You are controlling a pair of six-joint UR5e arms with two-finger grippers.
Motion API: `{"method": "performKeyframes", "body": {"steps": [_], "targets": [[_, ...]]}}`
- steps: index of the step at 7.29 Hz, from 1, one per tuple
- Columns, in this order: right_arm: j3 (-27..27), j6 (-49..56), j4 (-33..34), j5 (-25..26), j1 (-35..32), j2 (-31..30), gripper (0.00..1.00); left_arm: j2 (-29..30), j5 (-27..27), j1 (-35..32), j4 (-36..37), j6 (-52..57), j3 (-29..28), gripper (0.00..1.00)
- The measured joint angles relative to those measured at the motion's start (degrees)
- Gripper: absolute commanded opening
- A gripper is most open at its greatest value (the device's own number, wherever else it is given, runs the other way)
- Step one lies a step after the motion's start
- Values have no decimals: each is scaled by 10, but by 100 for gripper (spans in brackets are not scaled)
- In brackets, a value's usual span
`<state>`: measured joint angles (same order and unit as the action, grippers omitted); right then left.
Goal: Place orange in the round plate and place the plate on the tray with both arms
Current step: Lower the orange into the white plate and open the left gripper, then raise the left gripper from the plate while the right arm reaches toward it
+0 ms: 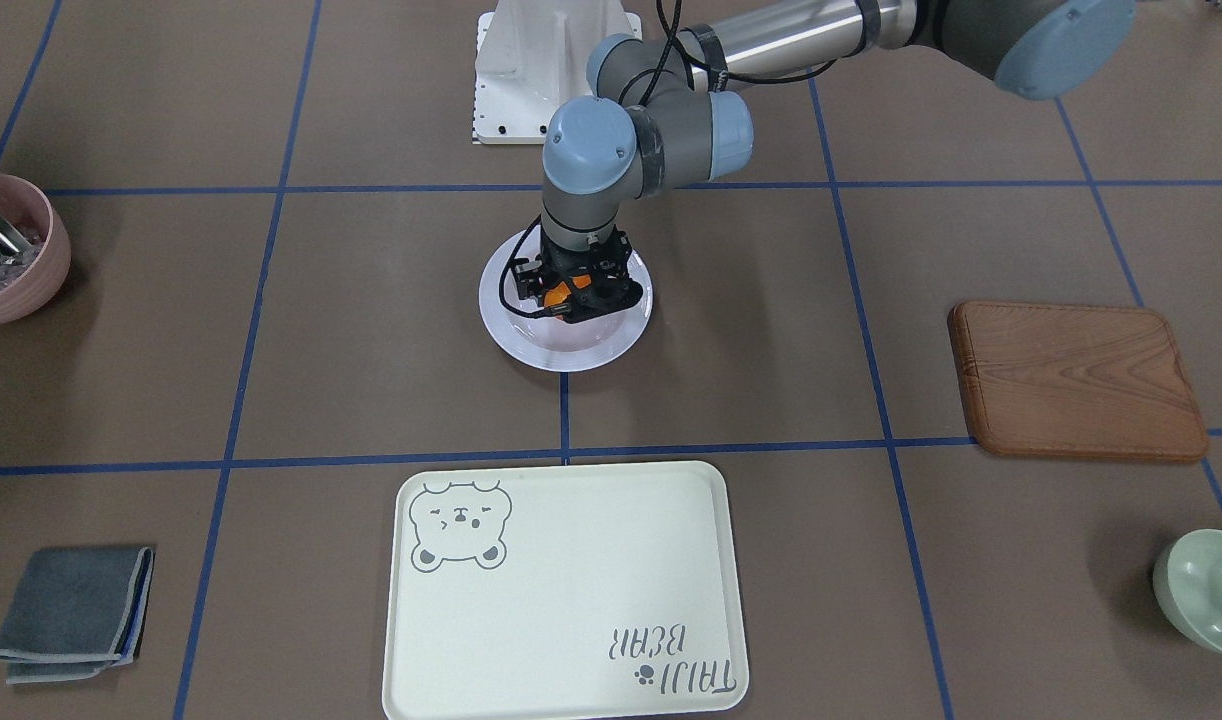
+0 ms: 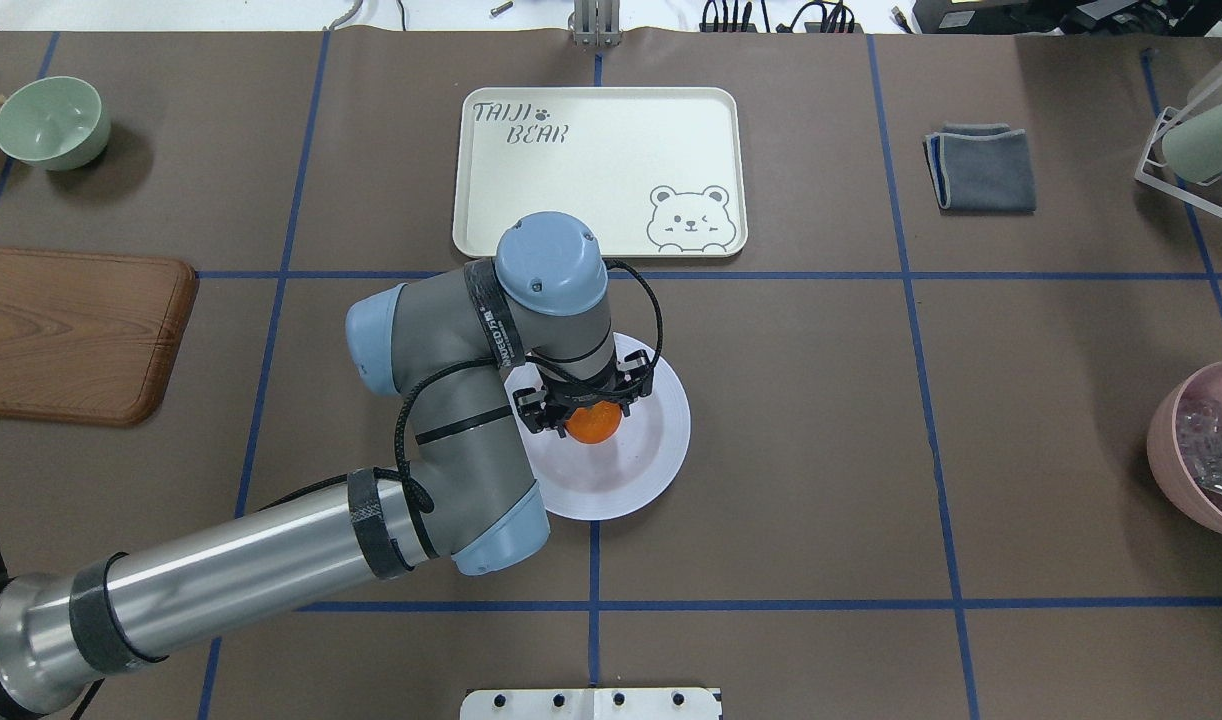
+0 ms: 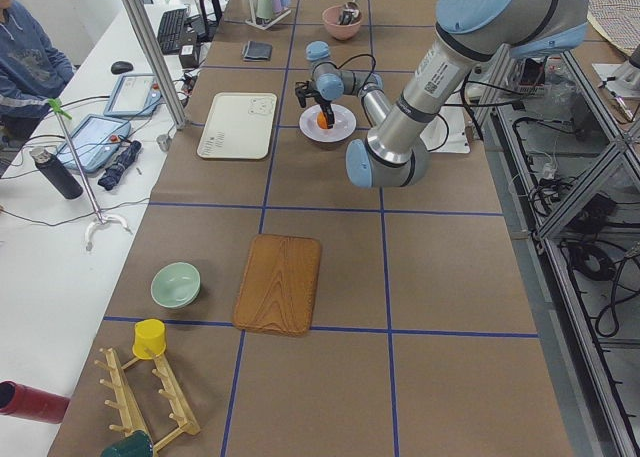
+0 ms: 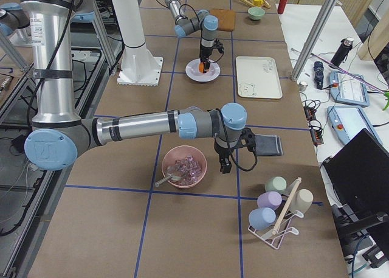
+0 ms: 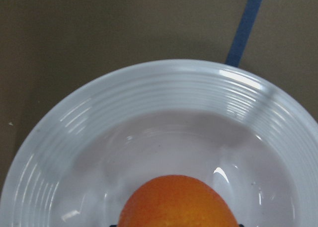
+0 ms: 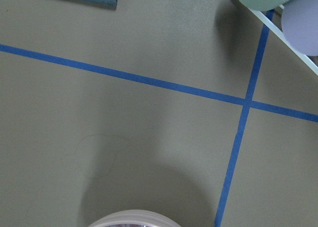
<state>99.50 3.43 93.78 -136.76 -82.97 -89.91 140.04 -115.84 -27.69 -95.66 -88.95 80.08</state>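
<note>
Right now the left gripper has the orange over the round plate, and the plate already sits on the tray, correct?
Not quite. The left gripper does have the orange over the round plate, but the plate is not on the tray. It rests on the table, on the robot's side of the blue tape line, apart from the tray. The overhead exterior view shows this.

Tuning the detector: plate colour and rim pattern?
Plate is glossy white, rim concentrically ridged; best in left wrist view.
</note>
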Motion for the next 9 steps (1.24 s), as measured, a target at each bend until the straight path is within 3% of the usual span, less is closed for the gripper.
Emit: {"method": "performKeyframes", "body": {"steps": [2, 3, 7, 9], "targets": [[0, 0, 0, 0, 0, 0, 100, 0, 0, 0, 0, 0, -1, 81], [0, 0, 0, 0, 0, 0, 100, 0, 0, 0, 0, 1, -2, 97], [0, -2, 0, 0, 0, 0, 100, -2, 0, -2, 3, 0, 14, 97], [0, -27, 0, -27, 6, 7, 100, -24, 0, -15, 18, -1, 72, 97]]}}
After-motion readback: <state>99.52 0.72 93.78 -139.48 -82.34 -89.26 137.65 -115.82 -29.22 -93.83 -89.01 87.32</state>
